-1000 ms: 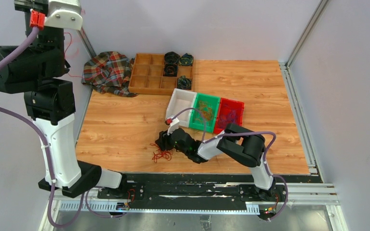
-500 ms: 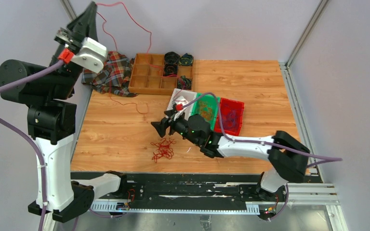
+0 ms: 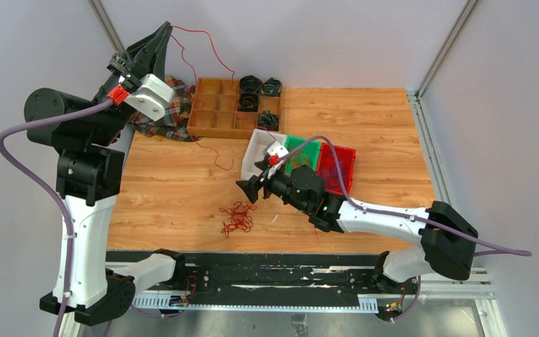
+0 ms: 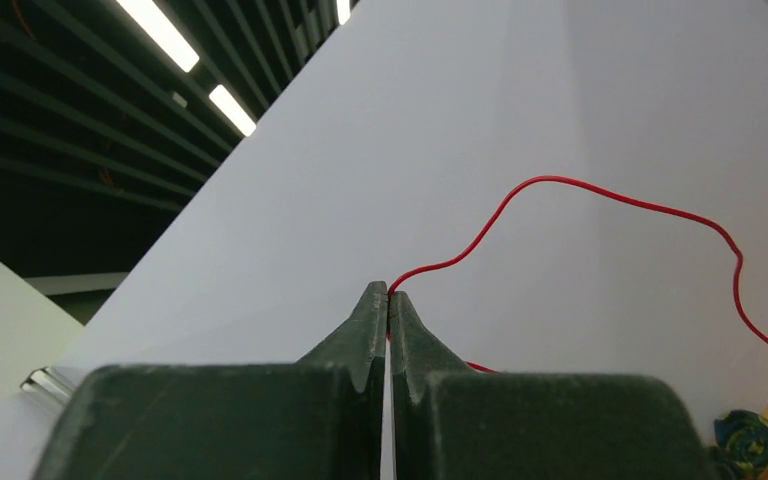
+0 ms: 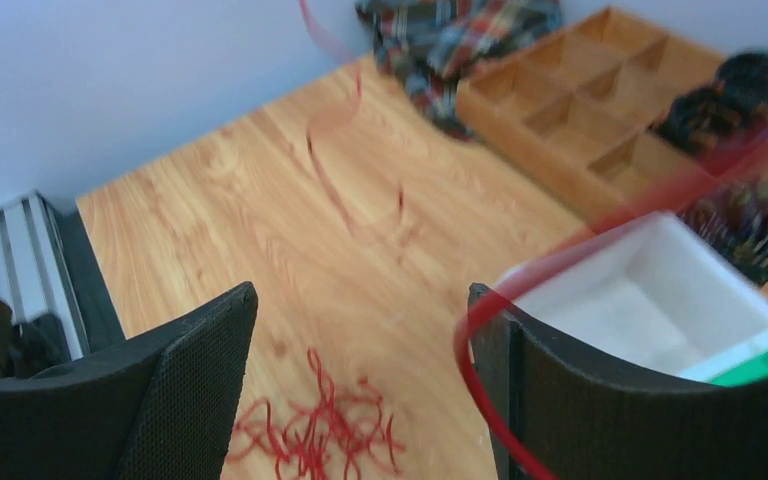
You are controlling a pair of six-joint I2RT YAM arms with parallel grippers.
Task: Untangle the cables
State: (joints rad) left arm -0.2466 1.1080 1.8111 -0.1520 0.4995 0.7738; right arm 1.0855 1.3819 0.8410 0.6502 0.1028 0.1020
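Cables (image 3: 237,218), red tangled heap, one strand (image 4: 550,178) lifted in loops

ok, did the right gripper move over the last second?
Yes. In the top view the right gripper has shifted from the edge of the red cable pile toward the white bin, away from the arm bases.

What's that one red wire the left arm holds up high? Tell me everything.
It is a hair-thin red wire, a single smooth, flexible strand. The left gripper, shut, pinches it high above the table. From there it arcs over and hangs in loose curves down to the wooden table.
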